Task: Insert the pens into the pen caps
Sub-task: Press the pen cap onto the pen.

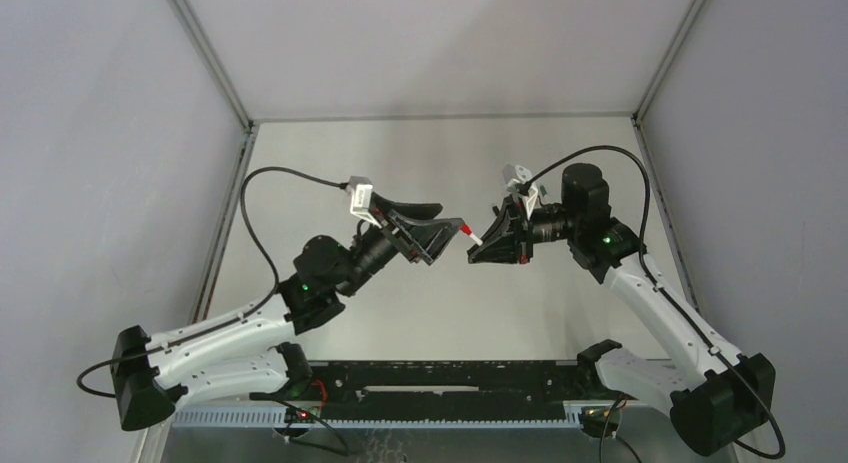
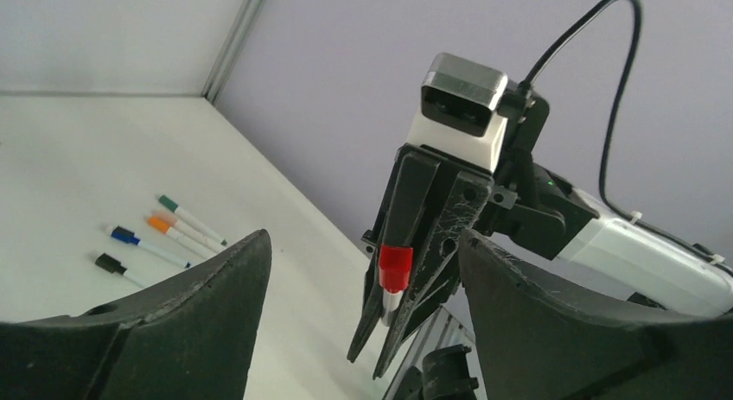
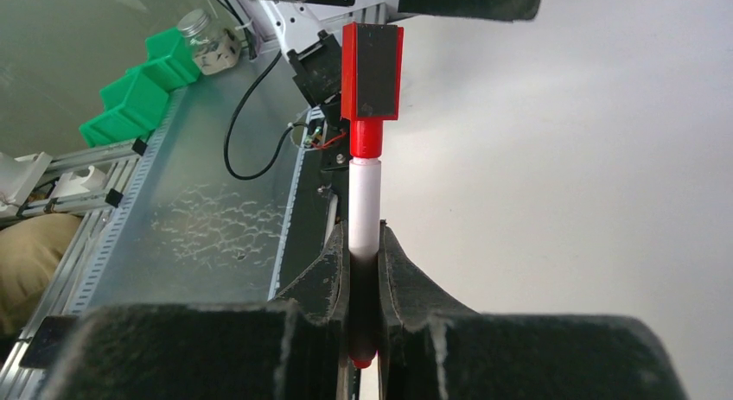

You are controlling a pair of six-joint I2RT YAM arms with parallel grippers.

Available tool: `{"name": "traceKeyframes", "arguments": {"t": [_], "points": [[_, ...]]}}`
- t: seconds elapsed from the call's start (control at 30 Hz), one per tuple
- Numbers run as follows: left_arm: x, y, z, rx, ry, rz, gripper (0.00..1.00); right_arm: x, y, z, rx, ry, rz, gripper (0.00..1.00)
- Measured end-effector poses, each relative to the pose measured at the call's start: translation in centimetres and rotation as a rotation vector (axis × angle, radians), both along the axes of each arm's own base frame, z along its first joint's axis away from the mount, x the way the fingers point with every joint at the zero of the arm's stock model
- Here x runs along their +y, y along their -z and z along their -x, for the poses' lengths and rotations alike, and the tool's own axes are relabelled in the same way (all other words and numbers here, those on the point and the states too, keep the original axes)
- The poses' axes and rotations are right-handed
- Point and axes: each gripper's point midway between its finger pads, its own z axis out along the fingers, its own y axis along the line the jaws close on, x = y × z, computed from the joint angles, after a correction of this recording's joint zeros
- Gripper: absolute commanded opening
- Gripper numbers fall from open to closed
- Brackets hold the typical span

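The left arm point(image 1: 230, 335) and right arm point(image 1: 662, 305) rise from their bases and bend inward, so the two hands face each other tip to tip, close together. The left hand point(image 1: 450, 221) has its fingers point(image 2: 199, 296) spread wide. The right hand point(image 3: 364, 253) pinches a red-capped pen point(image 3: 364, 201).

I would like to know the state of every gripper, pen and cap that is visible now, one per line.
Left gripper: open, holding nothing.
Right gripper: shut on white pen.
White pen: held in the air, capped.
Red cap: sitting on the white pen's end.
Four other pens: lying on the table, apparently capped.
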Motion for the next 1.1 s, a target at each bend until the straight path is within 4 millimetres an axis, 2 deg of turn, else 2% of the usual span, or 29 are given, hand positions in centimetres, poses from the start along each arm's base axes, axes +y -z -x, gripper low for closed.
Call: {"name": "traceKeyframes", "arguments": {"t": [0.27,0.5,0.73,0.83,0.9,1.0,1.1], "points": [[-2.0,1.8,-0.7,0.049,0.024,-0.072,0.66,0.2,0.2,0.1,-0.001,-0.010,0.004,0.00],[-2.4,1.9,-0.7,0.068,0.036,-0.069,0.62,0.3,0.4,-0.1,-0.001,-0.002,0.009,0.00],[-2.6,2.0,-0.5,0.075,0.051,-0.066,0.50,0.3,0.4,-0.1,-0.004,0.000,0.010,0.00],[-2.8,2.1,-0.4,0.076,0.062,-0.067,0.40,0.3,0.4,-0.1,-0.006,0.001,0.011,0.00],[-3.0,2.0,-0.4,0.078,0.070,-0.062,0.28,0.3,0.5,-0.2,-0.005,0.005,0.013,0.00],[-3.1,1.8,-0.1,0.076,0.087,-0.051,0.16,0.3,0.6,-0.3,-0.001,0.013,0.018,0.00],[-3.2,1.7,0.1,0.072,0.097,-0.050,0.08,0.3,0.7,-0.4,0.000,0.016,0.019,0.00]]}}
